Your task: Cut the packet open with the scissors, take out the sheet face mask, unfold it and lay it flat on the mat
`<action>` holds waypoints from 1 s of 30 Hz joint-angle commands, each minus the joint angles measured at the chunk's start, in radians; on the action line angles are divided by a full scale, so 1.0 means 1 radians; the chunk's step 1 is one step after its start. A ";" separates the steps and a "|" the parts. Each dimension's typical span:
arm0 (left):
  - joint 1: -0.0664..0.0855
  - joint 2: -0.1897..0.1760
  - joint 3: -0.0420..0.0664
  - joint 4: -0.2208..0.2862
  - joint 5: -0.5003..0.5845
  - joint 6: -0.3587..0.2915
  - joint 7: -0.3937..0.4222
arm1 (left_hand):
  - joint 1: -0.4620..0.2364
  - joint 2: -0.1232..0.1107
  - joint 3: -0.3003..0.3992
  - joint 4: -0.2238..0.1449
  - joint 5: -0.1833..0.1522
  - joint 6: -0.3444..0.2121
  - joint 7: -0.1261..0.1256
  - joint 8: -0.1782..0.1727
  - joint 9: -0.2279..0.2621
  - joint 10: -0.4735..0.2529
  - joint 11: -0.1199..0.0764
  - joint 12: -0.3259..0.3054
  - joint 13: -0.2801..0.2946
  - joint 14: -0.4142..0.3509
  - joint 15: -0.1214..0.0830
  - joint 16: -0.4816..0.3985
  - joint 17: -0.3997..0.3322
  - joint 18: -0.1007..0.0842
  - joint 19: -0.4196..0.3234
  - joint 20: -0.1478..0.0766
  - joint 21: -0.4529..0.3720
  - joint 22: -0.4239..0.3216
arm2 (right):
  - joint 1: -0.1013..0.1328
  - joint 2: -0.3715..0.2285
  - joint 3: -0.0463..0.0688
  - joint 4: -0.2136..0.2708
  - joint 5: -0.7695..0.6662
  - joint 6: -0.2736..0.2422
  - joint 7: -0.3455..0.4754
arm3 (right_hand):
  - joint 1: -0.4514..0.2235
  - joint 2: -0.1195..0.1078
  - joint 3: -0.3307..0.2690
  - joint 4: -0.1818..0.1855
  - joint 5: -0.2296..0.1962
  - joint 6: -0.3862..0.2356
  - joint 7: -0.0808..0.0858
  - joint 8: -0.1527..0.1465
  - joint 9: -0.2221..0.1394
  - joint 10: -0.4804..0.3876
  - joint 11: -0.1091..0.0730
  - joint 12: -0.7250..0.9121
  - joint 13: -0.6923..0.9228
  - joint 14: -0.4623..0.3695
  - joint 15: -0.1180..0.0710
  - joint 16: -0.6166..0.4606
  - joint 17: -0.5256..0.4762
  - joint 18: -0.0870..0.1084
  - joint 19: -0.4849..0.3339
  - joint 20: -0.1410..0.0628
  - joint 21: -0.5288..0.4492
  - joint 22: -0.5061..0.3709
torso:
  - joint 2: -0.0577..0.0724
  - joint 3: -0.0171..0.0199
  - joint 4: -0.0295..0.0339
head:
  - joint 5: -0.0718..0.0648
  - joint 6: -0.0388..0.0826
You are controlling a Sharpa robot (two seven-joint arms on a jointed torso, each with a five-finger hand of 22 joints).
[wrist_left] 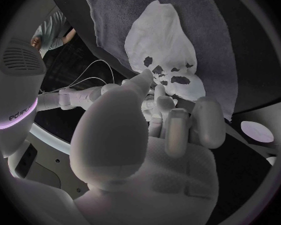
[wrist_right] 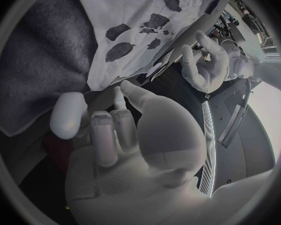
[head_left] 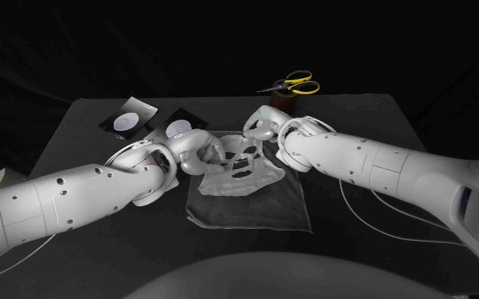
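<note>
The sheet face mask [head_left: 237,174] lies spread on the grey mat [head_left: 255,212] at the middle of the frame, with its upper edge raised off the cloth between the two hands. The left hand [head_left: 198,150], at the mask's upper left, holds nothing, with its fingers part open. The right hand [head_left: 262,127], at the upper right, pinches the opposite corner. The scissors [head_left: 295,84] sit near the far edge of the bench [head_left: 349,115], in the upper right.

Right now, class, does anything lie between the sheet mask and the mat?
Nothing visible does: the sheet mask lies directly on the mat, the left robot hand and right robot hand at its far edge.
</note>
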 commanded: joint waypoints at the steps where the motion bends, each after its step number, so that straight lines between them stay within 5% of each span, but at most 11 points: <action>1: -0.001 -0.008 0.000 0.015 -0.056 0.054 -0.070 | 0.011 0.001 -0.008 0.001 -0.003 -0.005 -0.005 0.006 0.002 0.011 -0.001 0.009 0.013 0.055 -0.006 0.005 0.149 -0.014 0.009 0.002 0.007 0.031 | 0.001 0.007 0.000 -0.004 -0.027 0.037 -0.013 | -0.012 0.001 -0.002 0.003 -0.001 -0.003 0.002 -0.004 -0.001 0.066 -0.004 0.006 0.185 0.101 -0.005 0.005 0.248 0.008 0.008 0.000 0.006 0.139 | 0.005 -0.0044 0.0060 | -0.001 0.000; 15: -0.001 -0.033 -0.006 0.043 -0.094 0.093 -0.114 | 0.026 0.002 -0.032 0.011 -0.003 -0.008 -0.006 0.016 0.004 0.015 -0.002 0.018 0.027 0.058 -0.007 0.007 0.154 -0.015 0.010 0.001 0.012 0.035 | 0.001 0.017 0.000 -0.027 -0.071 0.033 -0.031 | -0.028 -0.023 -0.029 0.012 -0.001 -0.017 0.008 -0.018 -0.008 0.066 0.001 0.007 0.186 0.101 0.000 0.006 0.250 0.008 0.007 0.002 0.004 0.138 | 0.015 -0.0107 0.0140 | -0.005 0.000; 30: -0.001 -0.041 -0.009 0.057 -0.111 0.110 -0.132 | 0.039 0.008 -0.051 0.021 -0.003 -0.004 -0.009 0.030 0.009 0.035 -0.004 0.033 0.058 0.059 -0.009 0.008 0.157 -0.015 0.010 0.000 0.014 0.038 | -0.003 0.008 0.000 -0.007 -0.119 0.030 -0.032 | -0.031 -0.030 -0.038 0.014 -0.001 -0.013 0.008 -0.017 -0.008 0.066 0.001 0.009 0.188 0.102 0.001 0.006 0.251 0.008 0.008 0.003 0.005 0.138 | 0.019 -0.0064 0.0110 | 0.003 0.000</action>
